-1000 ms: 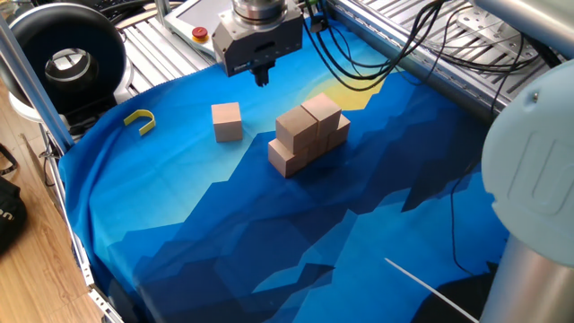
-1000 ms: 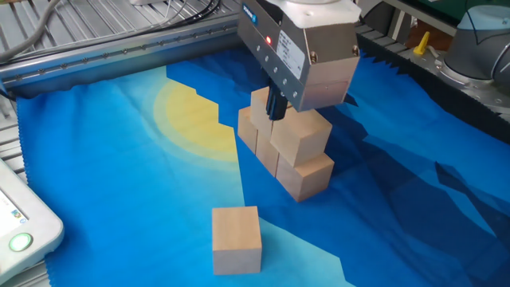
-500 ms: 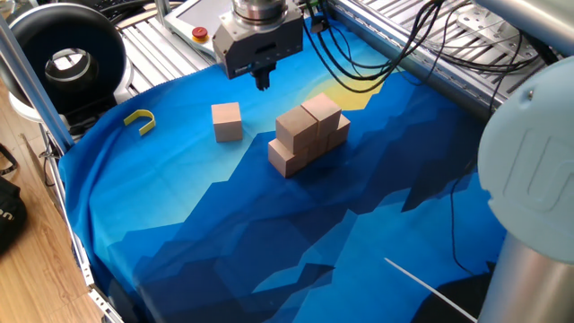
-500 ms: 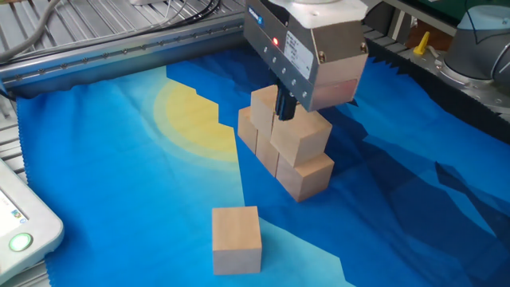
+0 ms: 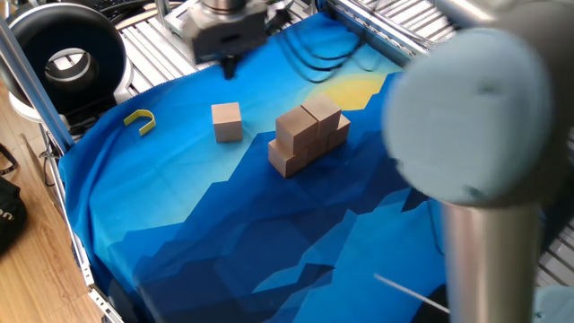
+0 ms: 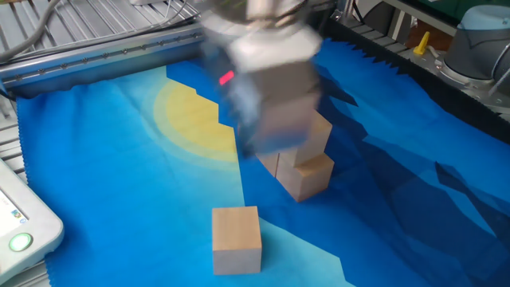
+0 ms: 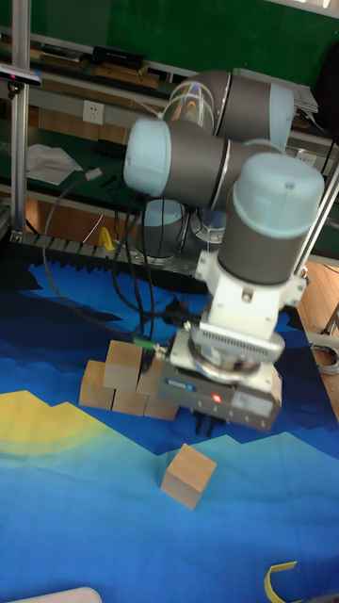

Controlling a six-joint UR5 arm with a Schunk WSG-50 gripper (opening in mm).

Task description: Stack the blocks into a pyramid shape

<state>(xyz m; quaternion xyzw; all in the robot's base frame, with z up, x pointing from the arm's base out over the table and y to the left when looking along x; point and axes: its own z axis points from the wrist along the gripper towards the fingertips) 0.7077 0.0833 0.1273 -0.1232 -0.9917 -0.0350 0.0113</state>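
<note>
Several tan blocks form a two-level stack (image 5: 309, 135) (image 6: 307, 171) (image 7: 122, 382) in the middle of the blue cloth. One lone block (image 5: 227, 121) (image 6: 237, 239) (image 7: 188, 476) sits apart from the stack, flat on the cloth. My gripper (image 5: 229, 65) (image 7: 202, 427) hangs in the air above and just behind the lone block, clear of it. Its dark fingers look pressed together with nothing between them. It is smeared by motion in the other fixed view and hides part of the stack there.
A small yellow hook (image 5: 141, 119) (image 7: 282, 579) lies near the cloth's edge to the left of the lone block. A black round device (image 5: 67, 54) stands off the cloth's corner. Metal rails (image 6: 96, 56) border the cloth. The arm's elbow (image 5: 475, 117) looms large at the right.
The gripper has swung away from above the stack toward the lone block, moving fast enough to blur. The arm's elbow has moved further into the frame. No block has moved.
</note>
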